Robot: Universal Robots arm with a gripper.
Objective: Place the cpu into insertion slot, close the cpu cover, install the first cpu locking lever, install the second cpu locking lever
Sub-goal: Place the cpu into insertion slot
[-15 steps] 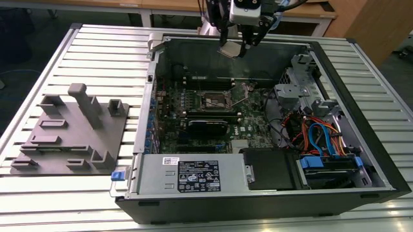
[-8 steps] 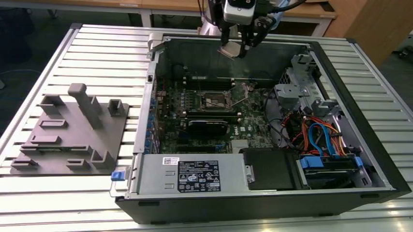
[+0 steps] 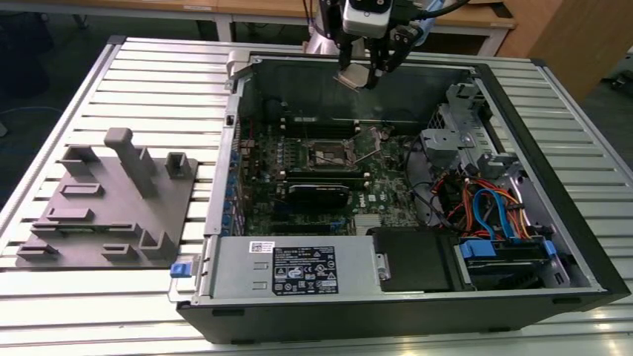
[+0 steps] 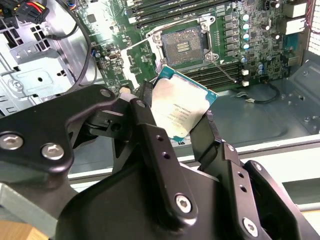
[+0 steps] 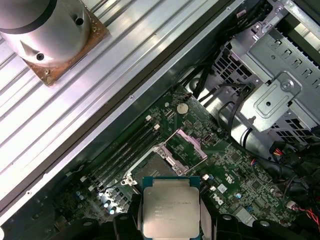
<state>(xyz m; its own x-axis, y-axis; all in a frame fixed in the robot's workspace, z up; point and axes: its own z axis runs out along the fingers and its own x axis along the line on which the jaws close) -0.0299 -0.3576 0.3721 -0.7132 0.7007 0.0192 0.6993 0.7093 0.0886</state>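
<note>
Silver on top, the cpu (image 4: pixel 182 107) is pinched by its edges in the gripper (image 3: pixel 363 74), high over the green board (image 4: pixel 260 30) and well apart from the slot (image 3: pixel 331 153). The slot looks open and bare. To do this step well, I think the chip should go down slowly, flat and square with the slot.

Pincer (image 4: pixel 178 106) held high, clamped on cpu (image 5: pixel 170 205)

I had the claw (image 3: pixel 362 74) holding the cpu (image 3: pixel 352 78) above the case (image 3: pixel 591 259) at its far wall, behind the insertion slot (image 3: pixel 331 153) inside. On the counter (image 3: pixel 158 81), a fixture plate (image 3: pixel 109 215) lay at the exterior view's left.
</note>
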